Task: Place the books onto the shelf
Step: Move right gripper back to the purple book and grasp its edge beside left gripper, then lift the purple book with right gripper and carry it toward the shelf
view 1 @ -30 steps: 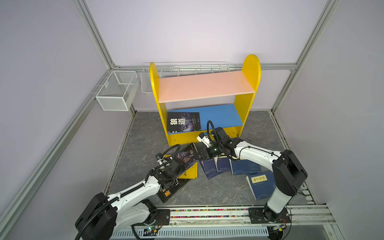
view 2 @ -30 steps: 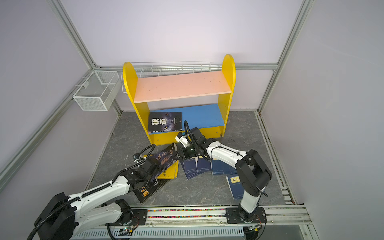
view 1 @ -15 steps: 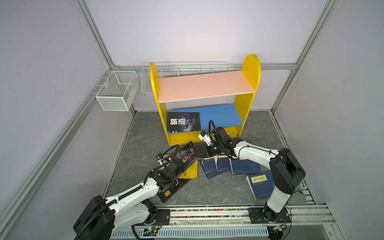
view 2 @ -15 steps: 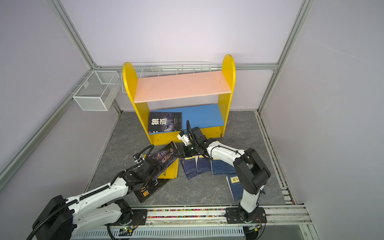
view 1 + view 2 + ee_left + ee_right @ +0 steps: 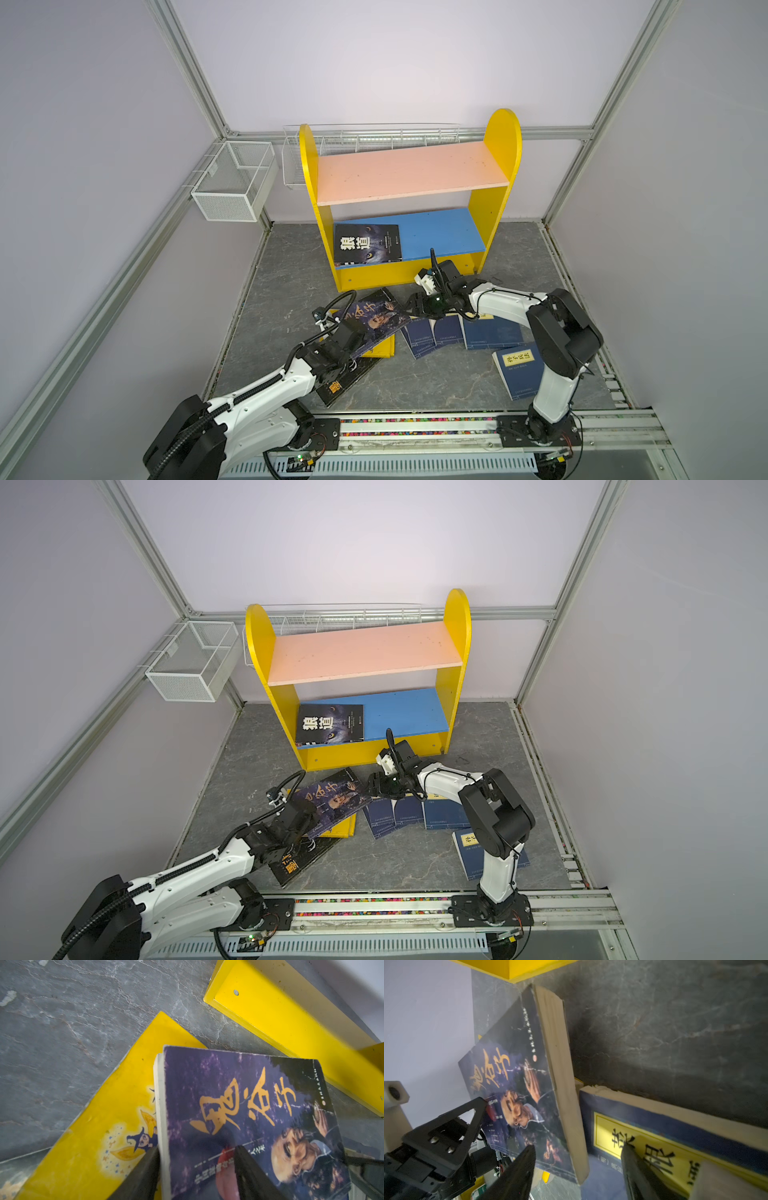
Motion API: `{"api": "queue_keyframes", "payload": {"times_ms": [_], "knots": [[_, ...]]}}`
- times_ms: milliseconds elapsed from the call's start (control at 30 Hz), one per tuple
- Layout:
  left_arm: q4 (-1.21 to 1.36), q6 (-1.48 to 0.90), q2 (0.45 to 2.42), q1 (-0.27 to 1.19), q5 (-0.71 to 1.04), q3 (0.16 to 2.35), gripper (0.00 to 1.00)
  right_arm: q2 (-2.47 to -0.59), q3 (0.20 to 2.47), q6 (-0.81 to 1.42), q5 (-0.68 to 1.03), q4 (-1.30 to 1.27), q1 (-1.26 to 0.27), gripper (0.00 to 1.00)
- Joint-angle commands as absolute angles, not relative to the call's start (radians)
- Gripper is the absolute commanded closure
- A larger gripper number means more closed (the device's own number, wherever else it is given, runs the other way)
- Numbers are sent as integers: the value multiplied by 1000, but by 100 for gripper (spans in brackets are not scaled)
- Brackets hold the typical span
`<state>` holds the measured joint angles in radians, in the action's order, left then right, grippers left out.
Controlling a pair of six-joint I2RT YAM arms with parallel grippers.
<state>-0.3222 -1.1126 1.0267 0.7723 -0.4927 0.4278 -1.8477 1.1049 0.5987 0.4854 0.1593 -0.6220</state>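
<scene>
**A:** Tally?

**B:** One book is in. The wolf-face book point(image 5: 368, 249) lies flat at the left end of the blue lower board point(image 5: 440, 232) of the shelf point(image 5: 503, 137), by its front edge. The pink upper board point(image 5: 407, 172) is bare.

**A:** In hand?

**B:** None gripped; the purple book point(image 5: 376, 318) is tilted clear of the surface point(image 5: 415, 382), just before the shelf's foot. The left gripper point(image 5: 195, 1157) is part open around its near edge. The right gripper point(image 5: 578, 1148) is spread, jaws either side of the far page edge, not pinching.

**A:** Left to do?

**B:** Most of it, I judge.
- The yellow book point(image 5: 376, 353) and the black book point(image 5: 345, 382) lie under the left arm.
- Three navy books point(image 5: 446, 330) are fanned mid-surface.
- A labelled navy book point(image 5: 519, 370) sits toward the front right corner.

**A:** Doubts?

**B:** The left arm covers half the black book and the right arm hides the navy tops. I cannot tell whether anything lies beneath the yellow book.
</scene>
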Motion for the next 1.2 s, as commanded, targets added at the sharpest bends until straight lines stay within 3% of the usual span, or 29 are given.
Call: {"api": "queue_keyframes", "payload": {"times_ms": [0,267,533,833,1000,1167], "knots": [[-318,-1112,1029,772,-494,420,42,-1876,1100,622,469,179,-620,31],[-324,-1109,1063,772,-489,431,43,-1959,1112,654,619,100,-620,35],[-307,-1106,1121,773,-472,436,44,-1916,1083,712,726,-71,-620,39],[-301,-1100,1133,772,-468,443,44,-1829,1054,717,791,-180,-630,56],[-298,-1101,1124,773,-470,435,44,-1798,1052,676,758,-143,-632,77],[-316,-1122,1095,772,-484,422,41,-1770,1037,661,758,-146,-633,85]]}}
